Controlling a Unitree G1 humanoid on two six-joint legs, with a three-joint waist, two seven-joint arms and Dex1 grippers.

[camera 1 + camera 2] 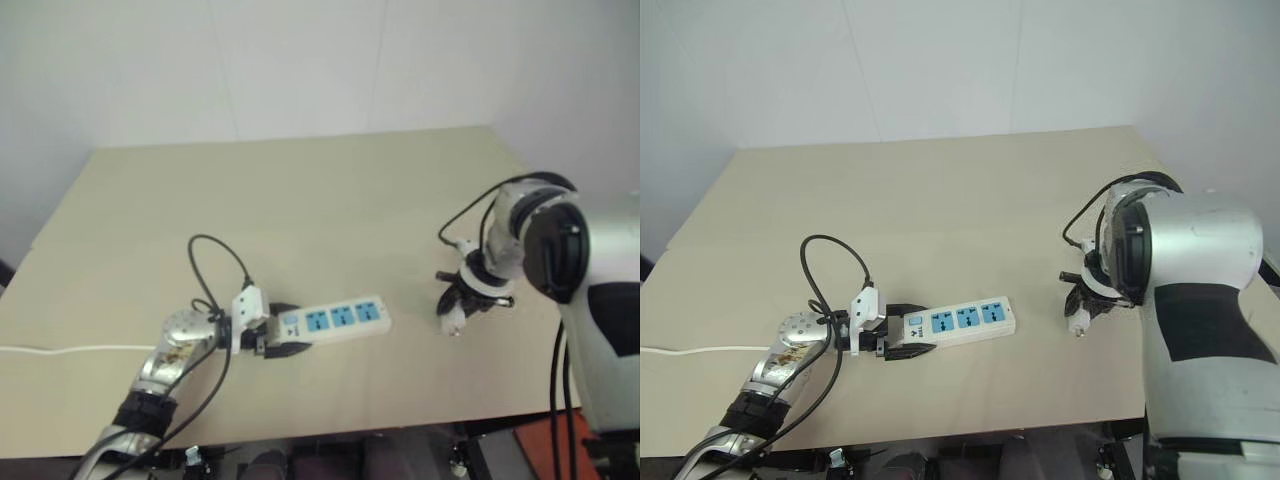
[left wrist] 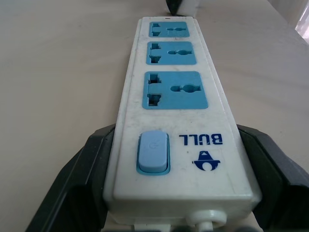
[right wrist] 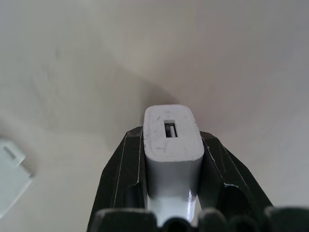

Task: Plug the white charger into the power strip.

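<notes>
My right gripper (image 3: 171, 159) is clamped on the white charger (image 3: 171, 140), one black finger (image 3: 123, 174) pressed to each long side; the charger's end face with its slot points toward the wrist; gripper points steeply down at the table (image 1: 330, 200), on the right side, charger (image 1: 455, 320) low over or on the surface, can't tell which; my left gripper (image 2: 181, 164) straddles the switch end of the power strip (image 2: 174, 96), fingers flanking both sides, contact not certain; strip (image 1: 335, 320) lies flat at near centre-left, three blue outlets up, switch end toward my left hand; charger and strip well apart, bare table between; thin white cord (image 1: 60, 349) runs off left along the near edge.
</notes>
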